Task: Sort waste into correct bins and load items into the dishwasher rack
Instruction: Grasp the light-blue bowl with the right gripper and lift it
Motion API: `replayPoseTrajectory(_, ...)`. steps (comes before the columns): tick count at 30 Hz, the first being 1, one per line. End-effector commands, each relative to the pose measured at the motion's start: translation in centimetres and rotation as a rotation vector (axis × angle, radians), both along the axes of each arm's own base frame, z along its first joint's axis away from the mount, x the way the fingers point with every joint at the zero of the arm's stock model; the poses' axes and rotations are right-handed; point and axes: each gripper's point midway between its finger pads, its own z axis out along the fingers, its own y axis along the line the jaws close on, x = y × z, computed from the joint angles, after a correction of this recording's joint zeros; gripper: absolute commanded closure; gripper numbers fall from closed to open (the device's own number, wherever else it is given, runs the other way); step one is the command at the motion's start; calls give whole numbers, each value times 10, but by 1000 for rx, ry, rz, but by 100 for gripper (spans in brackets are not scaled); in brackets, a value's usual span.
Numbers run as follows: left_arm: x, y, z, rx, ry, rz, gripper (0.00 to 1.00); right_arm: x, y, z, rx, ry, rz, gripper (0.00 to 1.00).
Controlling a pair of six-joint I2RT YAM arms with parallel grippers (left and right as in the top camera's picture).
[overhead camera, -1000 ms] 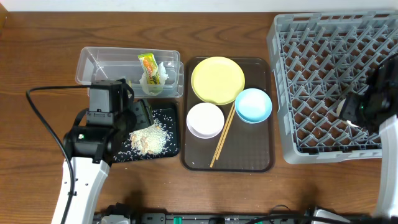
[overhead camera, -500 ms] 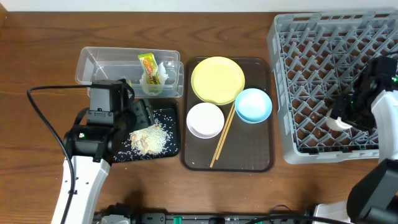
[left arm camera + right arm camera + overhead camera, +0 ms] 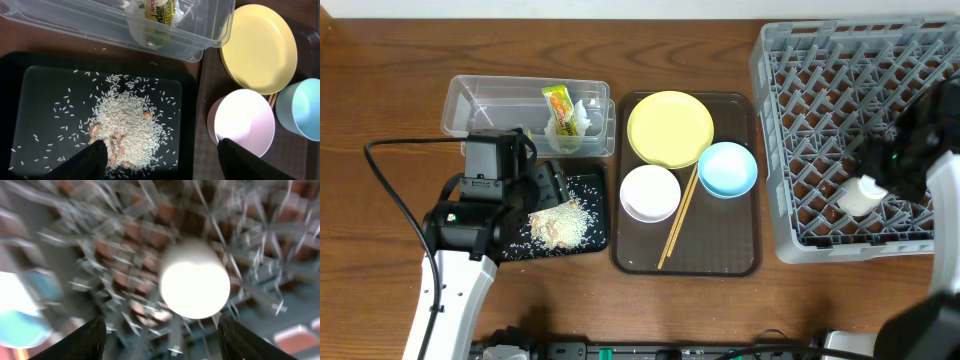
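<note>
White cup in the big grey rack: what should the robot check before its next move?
1. White cup inside the grey rack: ok.
2. Cup resting steady: cannot tell, the right wrist view is blurred.
3. Right tool open: ok.
4. Left tool open above the rice: ok.
5. Yellow plate, blue bowl, white bowl and chopsticks loaded: not ok, all on the brown tray.
6. Wrapper in the clear tub: ok.

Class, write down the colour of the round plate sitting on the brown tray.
The plate is plain yellow, and it shows best in the overhead view.
</note>
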Motion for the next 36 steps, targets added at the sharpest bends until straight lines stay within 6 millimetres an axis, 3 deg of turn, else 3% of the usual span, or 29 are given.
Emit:
replayPoseTrajectory(1,3,4,6,24,-16,2,27,20,43,56,83,-228,148,34)
replayPoseTrajectory(3,4,4,5,24,-16,2,27,24,69,69,118,-287,240,35)
replayPoseTrajectory(6,3,4,5,24,-16,2,26,27,106,72,133,-300,352,36)
replayPoseTrajectory(9,3,4,5,24,-16,2,26,31,143,62,119,-289,478,40)
replayPoseTrajectory(14,3,4,5,24,-14,2,25,44,180,28,-4,-221,584,40)
replayPoseTrajectory(23,3,4,5,24,-12,2,25,64,204,-46,-123,-74,645,43)
replayPoseTrajectory(31,2,4,5,24,-11,2,25,69,193,-102,-176,55,603,45)
replayPoseTrajectory(33,2,5,4,25,-9,2,25,68,190,-113,-186,85,602,50)
replayPoseTrajectory(36,2,5,4,25,-8,2,25,63,190,-121,-181,117,595,67)
